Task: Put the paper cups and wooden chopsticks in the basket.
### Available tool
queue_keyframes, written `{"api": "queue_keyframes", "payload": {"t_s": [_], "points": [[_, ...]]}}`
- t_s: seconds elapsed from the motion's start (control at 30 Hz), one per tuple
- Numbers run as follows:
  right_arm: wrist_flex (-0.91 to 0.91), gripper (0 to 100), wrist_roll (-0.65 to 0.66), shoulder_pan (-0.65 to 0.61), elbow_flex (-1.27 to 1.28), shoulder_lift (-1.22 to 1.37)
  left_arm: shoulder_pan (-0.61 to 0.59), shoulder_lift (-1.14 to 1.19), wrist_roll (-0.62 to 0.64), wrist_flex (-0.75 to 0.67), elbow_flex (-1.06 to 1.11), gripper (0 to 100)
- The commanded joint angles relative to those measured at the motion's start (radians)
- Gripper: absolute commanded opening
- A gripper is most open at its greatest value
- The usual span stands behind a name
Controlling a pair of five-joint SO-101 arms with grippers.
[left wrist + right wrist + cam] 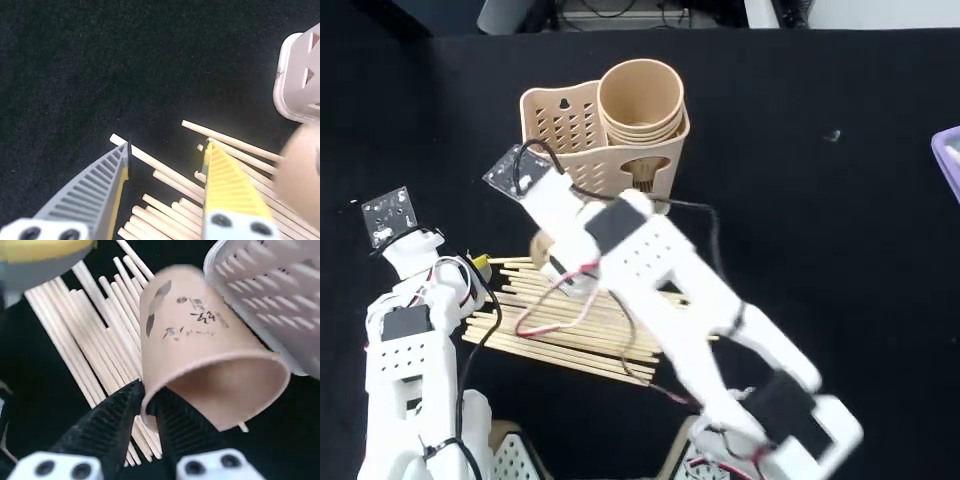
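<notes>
Nearest, in the right wrist view: the right end effector (146, 399), black ribbed fingers drawn almost together and pinching the rim of a tan paper cup (200, 355). Tipped on its side, mouth open toward the camera, dark print on its wall too smeared to read. Behind it, a spread of pale wooden chopsticks (75, 330) lying roughly parallel on the black cloth worktop (800, 200). Close against the cup's far side, the slotted wall of a beige perforated plastic basket (560, 125); touching or not, cannot tell. In the left wrist view: the left end effector (167, 150), one grey finger and one yellow, spread wide over the near ends of the chopsticks, gripping none of them. Off to one side there, a blurred tan edge of the held cup and a corner of the basket. Farther off, from the high view: two white arms (650, 270) over the chopstick pile, the right one crossing it diagonally up to the basket's front. Standing upright in the basket, on the side away from the left arm, a nested stack of tan paper cups (640, 95).
</notes>
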Motion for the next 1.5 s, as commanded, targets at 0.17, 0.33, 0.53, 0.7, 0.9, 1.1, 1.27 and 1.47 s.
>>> {"api": "queue_keyframes", "payload": {"t_s": [0.17, 0.33, 0.53, 0.7, 0.9, 1.1, 1.27, 1.47], "points": [[0.094, 1.1, 0.356, 0.138, -0.108, -0.509, -0.012, -0.020, 0.003, -0.017, -0.018, 24], [0.103, 1.1, 0.368, 0.221, -0.341, -0.634, -0.010, -0.020, 0.003, -0.017, -0.018, 24], [-0.051, 1.1, 0.371, 0.339, -0.430, -0.504, -0.010, -0.020, 0.003, -0.017, -0.018, 24], [-0.063, 1.1, 0.480, 0.382, -0.519, -0.298, -0.010, -0.020, 0.003, -0.017, -0.018, 24], [0.147, 1.1, 0.568, 0.387, -0.769, -0.053, -0.010, -0.020, 0.003, -0.017, -0.018, 24], [0.367, 1.1, 0.643, 0.382, -1.082, 0.124, -0.010, -0.020, 0.003, -0.017, -0.018, 24], [0.414, 1.1, 0.651, 0.384, -1.161, 0.268, -0.010, -0.020, 0.003, -0.017, -0.018, 24], [0.376, 9.8, 0.488, 0.379, -1.248, 0.323, -0.010, -0.020, 0.003, -0.017, -0.018, 24]]}}
